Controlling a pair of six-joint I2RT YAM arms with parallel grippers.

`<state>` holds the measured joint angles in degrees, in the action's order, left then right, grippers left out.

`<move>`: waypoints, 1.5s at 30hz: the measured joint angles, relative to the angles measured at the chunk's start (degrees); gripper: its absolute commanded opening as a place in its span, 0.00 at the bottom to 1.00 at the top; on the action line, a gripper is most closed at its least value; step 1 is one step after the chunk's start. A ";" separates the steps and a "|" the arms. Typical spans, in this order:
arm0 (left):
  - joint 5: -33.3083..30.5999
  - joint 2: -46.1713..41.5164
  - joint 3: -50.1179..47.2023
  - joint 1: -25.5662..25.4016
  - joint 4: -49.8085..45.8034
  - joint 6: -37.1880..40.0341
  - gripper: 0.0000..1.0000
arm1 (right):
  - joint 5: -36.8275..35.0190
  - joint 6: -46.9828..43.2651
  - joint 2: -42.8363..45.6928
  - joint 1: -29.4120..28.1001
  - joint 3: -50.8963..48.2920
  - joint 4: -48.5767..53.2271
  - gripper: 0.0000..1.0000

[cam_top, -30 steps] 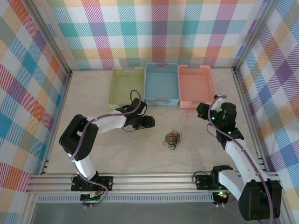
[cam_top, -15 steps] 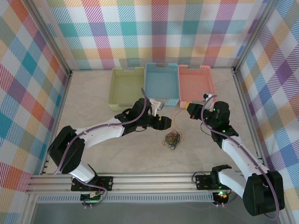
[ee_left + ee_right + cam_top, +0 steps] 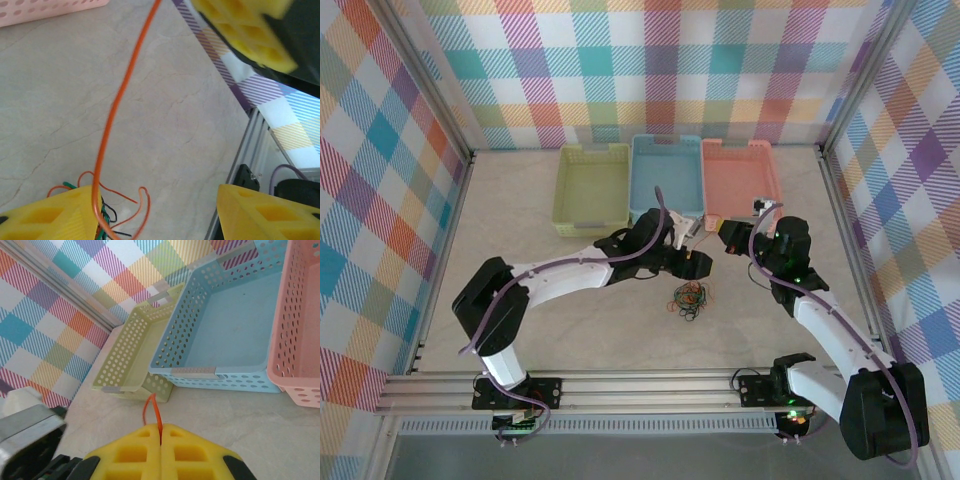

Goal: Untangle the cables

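Over table (image 3: 600, 335), right jaws pinching orange cable (image 3: 119, 97), left jaws parted

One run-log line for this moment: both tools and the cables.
left tool: open, orange cable by one finger | right tool: shut on orange cable | tangle: on table beside left tool

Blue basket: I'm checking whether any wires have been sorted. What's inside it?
The blue basket shows just bare floor; the wire bundle lies outside on the table. From above, the left arm covers its near right corner. The inner face of its front wall is hidden.
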<state>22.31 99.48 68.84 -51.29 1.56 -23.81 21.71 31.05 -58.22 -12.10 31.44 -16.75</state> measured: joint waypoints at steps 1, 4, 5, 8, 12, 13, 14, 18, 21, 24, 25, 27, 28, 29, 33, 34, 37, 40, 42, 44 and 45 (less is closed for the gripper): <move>-0.31 0.68 0.59 -0.02 -0.33 0.07 0.61 | 0.02 0.00 0.00 0.00 0.00 0.00 0.00; -0.48 2.08 1.01 -0.02 -0.57 0.07 0.56 | 0.04 0.00 0.00 -0.24 0.00 0.00 0.00; -0.48 2.27 1.01 -0.09 -0.55 0.00 0.51 | 0.04 0.00 -0.02 -0.39 0.00 -0.02 0.00; -0.50 2.36 1.01 -0.20 -0.31 -0.02 0.34 | 0.07 -0.02 -0.31 -0.76 0.00 -0.20 0.00; -0.61 2.34 0.98 -0.50 0.07 0.17 0.12 | 0.07 -0.22 -1.01 -1.07 0.00 -0.35 0.00; -0.72 2.27 0.94 -0.50 0.11 0.39 0.07 | 0.09 -0.22 -1.11 -1.09 0.00 -0.33 0.11; -0.98 2.01 0.68 -0.52 0.09 0.22 0.01 | 0.13 -0.15 -1.11 -1.11 0.00 -0.33 0.26; -2.12 -1.14 -1.29 -0.57 -0.59 0.66 0.00 | 0.92 -0.76 -1.11 -1.18 -0.07 -0.79 0.56; -3.32 -5.18 -3.15 -0.55 -1.09 0.20 0.00 | 1.84 -2.36 -0.52 -1.81 -1.20 -3.32 0.62; -5.31 -9.53 -4.74 -0.33 -1.46 -2.32 0.00 | 3.82 -4.37 0.70 -3.28 -2.84 -5.64 0.62; -5.90 -10.84 -5.18 -0.26 -1.57 -3.28 0.00 | 4.59 -5.05 0.94 -3.80 -3.17 -6.45 0.62; -7.08 -13.51 -6.12 -0.02 -1.57 -5.11 0.00 | 6.62 -6.69 1.11 -5.22 -3.61 -8.31 0.63; -7.58 -14.60 -6.51 0.11 -1.60 -5.60 0.00 | 7.56 -7.52 1.11 -5.95 -3.72 -9.25 0.64; -8.26 -15.80 -6.95 0.39 -1.68 -6.25 0.00 | 8.59 -8.33 1.11 -6.69 -4.00 -10.54 0.64; -10.58 -20.59 -8.63 1.46 -3.45 -8.74 0.00 | 12.22 -12.66 1.36 -10.10 -6.16 -15.91 0.65; -11.08 -21.57 -8.72 1.70 -4.22 -9.22 0.00 | 12.87 -13.75 1.36 -10.99 -6.29 -16.31 0.65; -11.96 -23.91 -8.68 1.99 -5.62 -9.92 0.00 | 14.62 -17.44 1.22 -13.97 -6.29 -17.29 0.65; -12.55 -24.87 -8.26 1.99 -7.78 -10.05 0.00 | 16.37 -20.76 -0.44 -16.04 -6.27 -18.16 0.64; -12.66 -24.87 -8.09 2.12 -8.61 -10.08 0.00 | 17.59 -22.73 -2.60 -16.83 -6.19 -18.23 0.63; -12.96 -24.87 -8.04 2.32 -9.40 -10.29 0.00 | 18.21 -24.74 -5.03 -17.49 -5.62 -17.42 0.60; -12.98 -24.87 -8.02 2.38 -9.62 -10.54 0.00 | 18.23 -25.77 -6.29 -17.68 -5.14 -16.92 0.58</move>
<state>9.32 74.61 60.82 -48.90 -8.05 -34.35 39.94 5.28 -64.51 -29.78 26.30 -33.67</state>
